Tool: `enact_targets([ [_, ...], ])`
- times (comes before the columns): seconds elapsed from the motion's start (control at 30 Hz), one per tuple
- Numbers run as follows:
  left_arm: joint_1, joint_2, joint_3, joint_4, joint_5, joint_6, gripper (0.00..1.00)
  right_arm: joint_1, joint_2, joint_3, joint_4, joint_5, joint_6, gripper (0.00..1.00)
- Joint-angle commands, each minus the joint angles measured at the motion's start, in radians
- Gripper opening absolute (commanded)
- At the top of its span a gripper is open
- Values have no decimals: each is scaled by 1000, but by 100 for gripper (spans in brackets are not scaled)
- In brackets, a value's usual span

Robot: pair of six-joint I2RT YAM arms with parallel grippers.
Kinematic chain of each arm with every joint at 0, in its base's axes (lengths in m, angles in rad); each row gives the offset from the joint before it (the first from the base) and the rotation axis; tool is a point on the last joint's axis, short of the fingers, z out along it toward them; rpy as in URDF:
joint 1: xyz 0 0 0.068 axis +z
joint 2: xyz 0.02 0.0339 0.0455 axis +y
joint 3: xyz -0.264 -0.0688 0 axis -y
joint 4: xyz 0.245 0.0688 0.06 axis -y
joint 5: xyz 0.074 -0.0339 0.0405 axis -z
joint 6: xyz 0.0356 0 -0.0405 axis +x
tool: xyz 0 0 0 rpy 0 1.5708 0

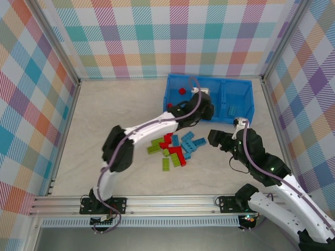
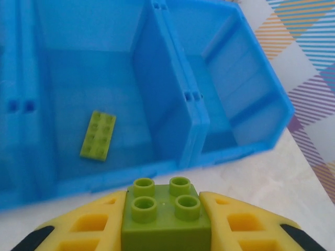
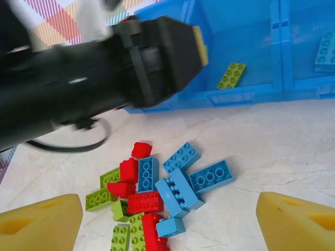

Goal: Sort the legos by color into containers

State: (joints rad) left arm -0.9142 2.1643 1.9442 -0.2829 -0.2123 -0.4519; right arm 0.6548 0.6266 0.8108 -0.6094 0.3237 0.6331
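The left gripper [image 2: 166, 232] is clenched on a square lime green lego [image 2: 165, 206], its yellow fingers [image 2: 86, 225] pressed against the brick's two sides, studs up. Just ahead of and below it lies the blue tray [image 2: 157, 78], where a long lime green brick [image 2: 98, 135] lies flat in the middle compartment. To that gripper's left, a red brick [image 1: 182, 91] sits in the end compartment; to its right, a light blue brick [image 1: 231, 110] sits in the other end one. The right gripper [image 3: 167, 222] is released, jaws spread wide with nothing between them, over the table [image 1: 104, 115]. Directly beneath and ahead of it lies the loose pile of legos [image 3: 157, 193].
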Motion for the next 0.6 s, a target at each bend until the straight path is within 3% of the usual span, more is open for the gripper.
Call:
enact_targets([
  [0.0, 26, 153, 221, -98, -40, 22, 24, 0, -2, -18, -24, 18, 26, 87],
  [0.17, 33, 349, 510, -233, -166, -37, 39, 0, -2, -15, -28, -45, 32, 88],
  [0.23, 38, 375, 562, -261, -148, -52, 46, 0, -2, -14, -33, -52, 31, 89],
  [0.4, 34, 303, 519, -251, -67, -49, 60, 0, 8, -28, -23, -52, 34, 89],
  [0.57, 15, 62, 266, -182, 5, -43, 60, 0, 50, -27, -44, -37, 63, 89],
])
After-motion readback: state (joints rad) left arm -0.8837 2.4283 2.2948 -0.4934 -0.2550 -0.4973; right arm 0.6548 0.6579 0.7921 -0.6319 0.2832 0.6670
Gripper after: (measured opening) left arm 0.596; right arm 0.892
